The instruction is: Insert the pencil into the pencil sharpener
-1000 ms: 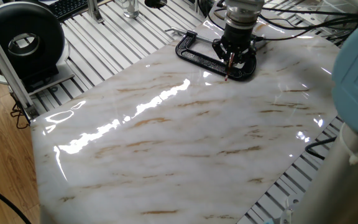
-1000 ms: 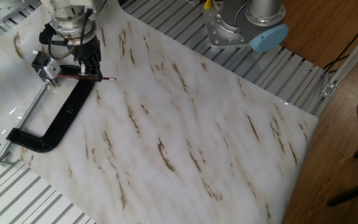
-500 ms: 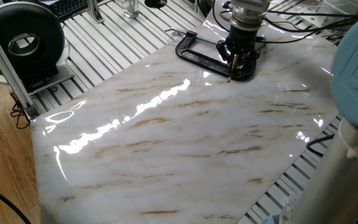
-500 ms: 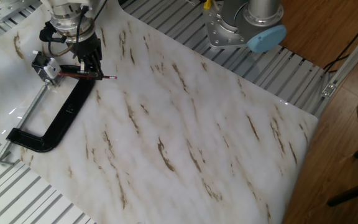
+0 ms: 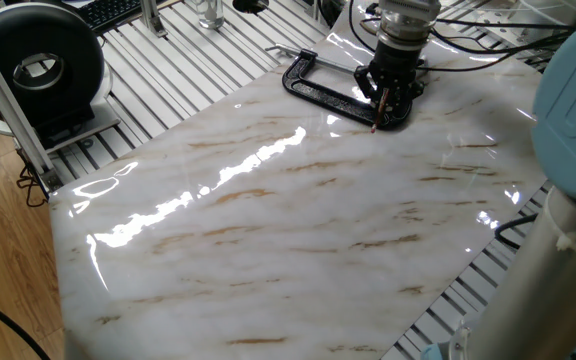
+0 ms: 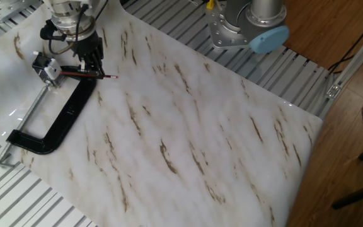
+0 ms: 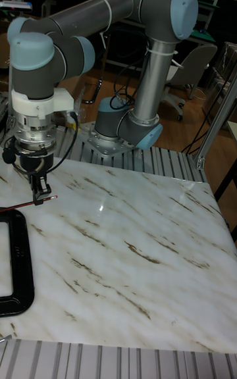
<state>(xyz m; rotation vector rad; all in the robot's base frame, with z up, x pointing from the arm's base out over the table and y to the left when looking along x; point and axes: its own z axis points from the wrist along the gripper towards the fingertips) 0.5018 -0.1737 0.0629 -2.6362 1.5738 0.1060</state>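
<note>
Pencil (image 6: pixel 84 74) level, pinched between narrow fingers (image 6: pixel 94 63) above the black clamp (image 6: pixel 60 120), eraser end protruding.

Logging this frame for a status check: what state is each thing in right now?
Gripper: shut on the pencil, above the clamp.
Pencil: held roughly level, one end at the sharpener.
Sharpener: sitting at the clamp's screw end.
Clamp: lying flat on the marbled board.

A glossy marble-patterned desk (image 5: pixel 268 230) sits on ribbed metal slats (image 5: pixel 183 70) above wood flooring (image 6: pixel 345 132). An office chair (image 7: pixel 191 73) stands behind, in dim light.
</note>
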